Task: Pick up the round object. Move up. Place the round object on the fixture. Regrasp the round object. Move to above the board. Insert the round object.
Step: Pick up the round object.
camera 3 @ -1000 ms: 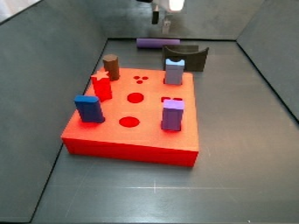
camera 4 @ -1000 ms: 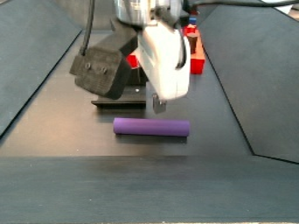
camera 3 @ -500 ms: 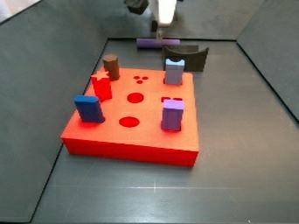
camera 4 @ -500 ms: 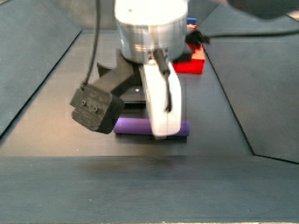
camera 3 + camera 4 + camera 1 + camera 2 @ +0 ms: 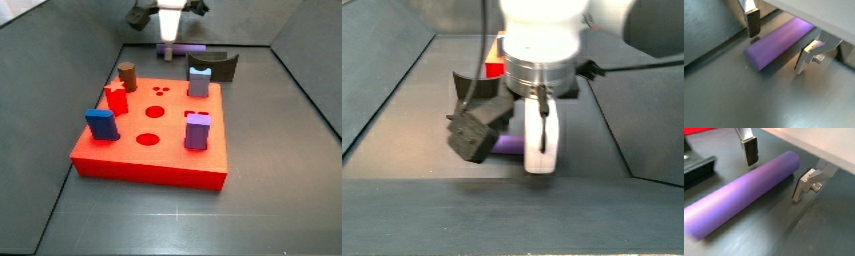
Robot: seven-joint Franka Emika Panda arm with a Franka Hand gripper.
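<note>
Down has come the gripper (image 5: 774, 170) since a second ago, when it hung high over the round object (image 5: 741, 195). Now its two fingers (image 5: 749, 150) sit low, one on each side of the purple rod, with the rod in the gap between them. The jaws are spread wide and do not touch the rod yet, as both wrist views show.

The round object lies flat on the dark floor at the far end of the bin, just beside the fixture (image 5: 214, 66) and behind the board (image 5: 154, 135). In a side view the gripper (image 5: 543, 150) and its wrist block most of the rod, so only a small purple bit (image 5: 508, 144) peeks out.

I think the step now is picking up the rod. To do it well, the fingers should close slowly and evenly on the round sides, so the rod does not roll away. They look set near one end of the rod, not its middle, so it may tip when lifted.

Earlier the whole rod showed in that side view; now it is nearly hidden.
</note>
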